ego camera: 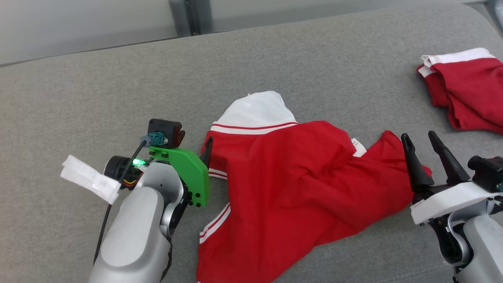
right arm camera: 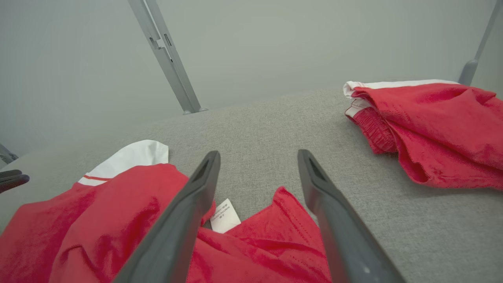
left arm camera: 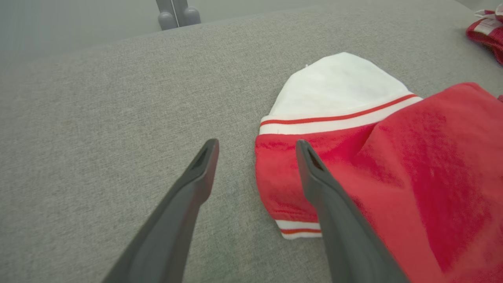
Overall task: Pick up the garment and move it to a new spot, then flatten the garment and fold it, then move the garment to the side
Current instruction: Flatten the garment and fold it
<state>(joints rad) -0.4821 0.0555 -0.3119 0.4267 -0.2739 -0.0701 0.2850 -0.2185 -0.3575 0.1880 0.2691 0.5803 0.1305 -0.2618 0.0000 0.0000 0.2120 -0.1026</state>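
Head view: a table [ego camera: 78,98] covered in grey woven cloth, its far right corner rounded. Behind the far edge stand grey metal posts [ego camera: 192,17] against a pale, plain background.

The garment [ego camera: 290,188], red with a white panel and red-and-white stripes, lies crumpled in the middle of the table and runs to the near edge. Its white panel points toward the far edge. A white label [ego camera: 358,146] shows at a fold on its right half. A second red piece [ego camera: 467,94] with white trim lies well apart, by the right edge near the far corner.

The left arm rises from the near left, with a green plate [ego camera: 188,173] at the wrist and white tape [ego camera: 90,179] on its cable. In the left wrist view the left gripper [left arm camera: 256,147] is spread wide and grips nothing. One finger is over the garment's left edge, the other over bare table just beside it. Whether either touches, I cannot tell.

The right arm comes in from the near right corner. The right gripper [ego camera: 419,137] is also spread and empty, fingers pointing toward the far edge. It sits at the garment's right end, with the label [right arm camera: 224,215] just beside one finger in the right wrist view.
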